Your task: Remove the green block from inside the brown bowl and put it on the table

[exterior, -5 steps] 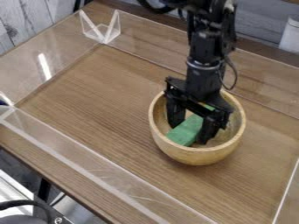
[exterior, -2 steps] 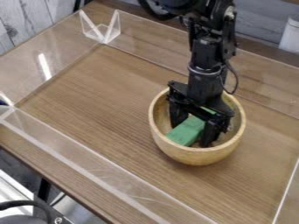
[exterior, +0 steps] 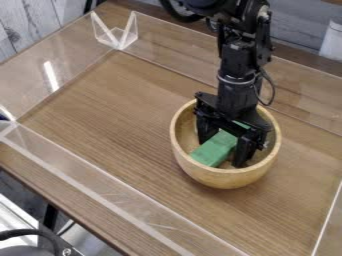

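Note:
The brown bowl (exterior: 203, 170) sits on the table (exterior: 120, 110) at the right of centre. Inside it lies the green block (exterior: 211, 152), tilted against the bowl's floor. My black gripper (exterior: 223, 150) points straight down into the bowl, open, with one finger on each side of the block. I cannot tell whether the fingers touch the block. The block's far end is partly hidden behind the fingers.
Low clear acrylic walls (exterior: 80, 178) border the tabletop on all sides. A clear acrylic corner bracket (exterior: 118, 30) stands at the back left. The arm (exterior: 241, 40) rises from the bowl toward the top of the view.
The gripper has sunk slightly deeper into the bowl around the green block. Its fingers stay open and the block has not moved.

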Controlling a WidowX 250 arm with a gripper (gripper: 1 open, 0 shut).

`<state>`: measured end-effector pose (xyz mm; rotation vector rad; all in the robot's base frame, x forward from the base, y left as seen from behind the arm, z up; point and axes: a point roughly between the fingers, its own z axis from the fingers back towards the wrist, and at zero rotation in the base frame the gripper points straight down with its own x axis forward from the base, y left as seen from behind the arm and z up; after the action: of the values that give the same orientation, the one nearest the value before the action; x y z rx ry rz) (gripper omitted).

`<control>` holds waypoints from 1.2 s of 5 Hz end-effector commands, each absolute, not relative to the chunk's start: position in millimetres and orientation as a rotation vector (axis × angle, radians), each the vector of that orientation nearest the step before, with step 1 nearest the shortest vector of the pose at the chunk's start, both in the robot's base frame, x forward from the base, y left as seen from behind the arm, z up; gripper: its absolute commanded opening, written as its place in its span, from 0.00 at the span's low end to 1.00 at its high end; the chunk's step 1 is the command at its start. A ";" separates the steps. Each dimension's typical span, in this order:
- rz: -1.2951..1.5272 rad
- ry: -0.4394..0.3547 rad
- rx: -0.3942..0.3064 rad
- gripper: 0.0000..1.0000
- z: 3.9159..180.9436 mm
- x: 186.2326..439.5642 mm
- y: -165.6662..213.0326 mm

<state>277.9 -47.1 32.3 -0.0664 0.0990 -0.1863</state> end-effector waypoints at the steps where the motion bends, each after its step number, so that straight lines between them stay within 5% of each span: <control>1: -0.190 0.028 -0.084 1.00 48.9 289.9 -46.1; 6: -0.176 -0.005 -0.124 1.00 64.6 292.6 -40.2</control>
<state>281.0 -41.5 44.9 -0.1240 0.0704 -0.1789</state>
